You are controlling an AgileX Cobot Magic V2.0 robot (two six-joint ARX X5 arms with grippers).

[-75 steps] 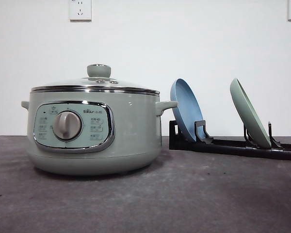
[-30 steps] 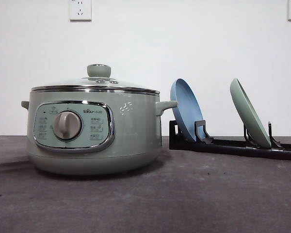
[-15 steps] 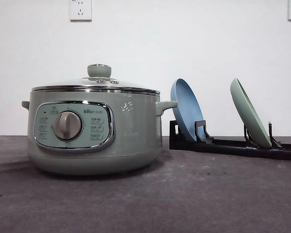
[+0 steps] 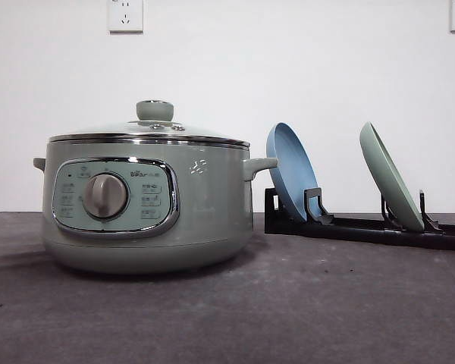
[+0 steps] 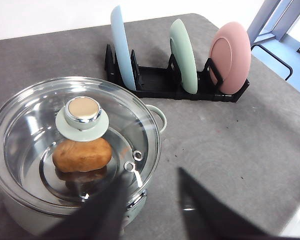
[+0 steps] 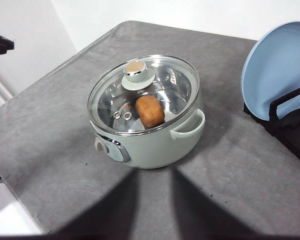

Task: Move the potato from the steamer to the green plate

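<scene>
You've got one steamer [image 4: 147,193] on the grey table [image 4: 303,311], glass lid [image 5: 75,142] w/ its knob [image 5: 82,111] on top and shut. One potato [image 5: 82,154] sits inside the steamer, seen through the lid, just beside the knob's base; from the right wrist cam it's the same single potato [image 6: 149,110] under the glass. Steamer front has one silver dial [image 4: 105,196] in the chrome panel.

Beside the steamer's right handle stands one black rack [image 5: 175,85] holding three plates, all on edge: one blue plate [image 4: 291,171] nearest the steamer, then one green plate [image 4: 390,177], then one pink plate [image 5: 230,57] farthest from it.

Two grippers: left gripper [image 5: 152,200] hangs in front of the steamer, fingers apart, nothing between them. Right gripper [image 6: 155,200] is in front of the steamer, also spread and holding nothing.
</scene>
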